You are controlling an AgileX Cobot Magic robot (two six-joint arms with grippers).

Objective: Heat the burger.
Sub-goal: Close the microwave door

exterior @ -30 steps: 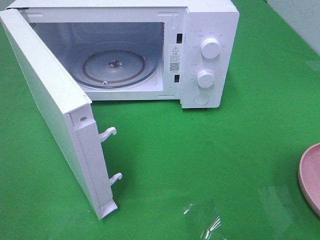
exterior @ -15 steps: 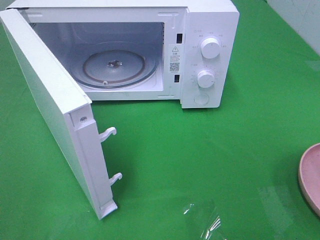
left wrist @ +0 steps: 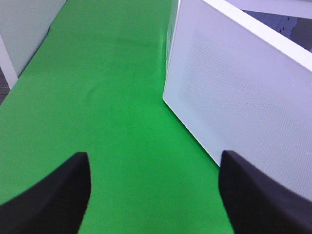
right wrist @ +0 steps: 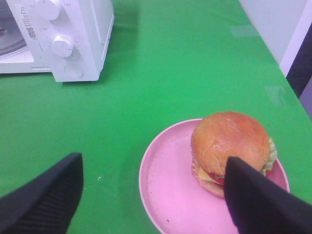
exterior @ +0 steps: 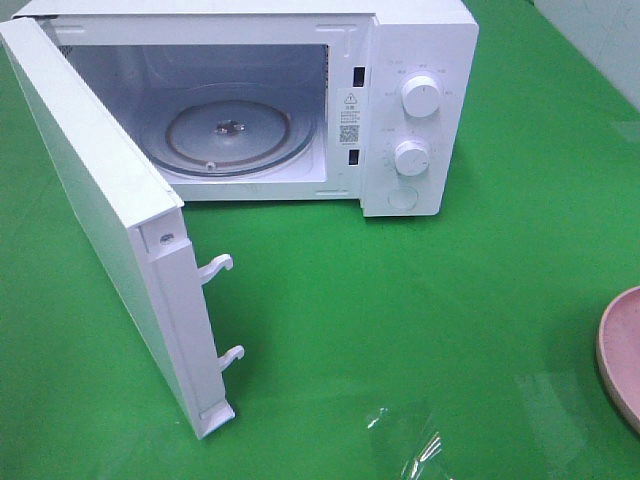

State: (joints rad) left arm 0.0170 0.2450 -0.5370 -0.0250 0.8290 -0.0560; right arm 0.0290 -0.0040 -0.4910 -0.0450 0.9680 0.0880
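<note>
White microwave [exterior: 415,110] at back of green table [exterior: 400,300], door [exterior: 110,220] swung wide open, glass turntable [exterior: 228,135] bare inside. Burger [right wrist: 229,151] sits on pink plate [right wrist: 165,190] at table's right edge, well apart from microwave. Right gripper [right wrist: 153,195] above plate, jaws apart, nothing btwn them. Left gripper [left wrist: 153,190] beside door's outer face, jaws apart, holding nothing.

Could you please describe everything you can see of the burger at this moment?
The burger shows only in the right wrist view. It has a glossy brown domed bun, with yellow cheese, red filling and green lettuce at its edge. It sits upright on the pink plate, off-centre, untouched; one finger of the open right tool hides part of it.
</note>
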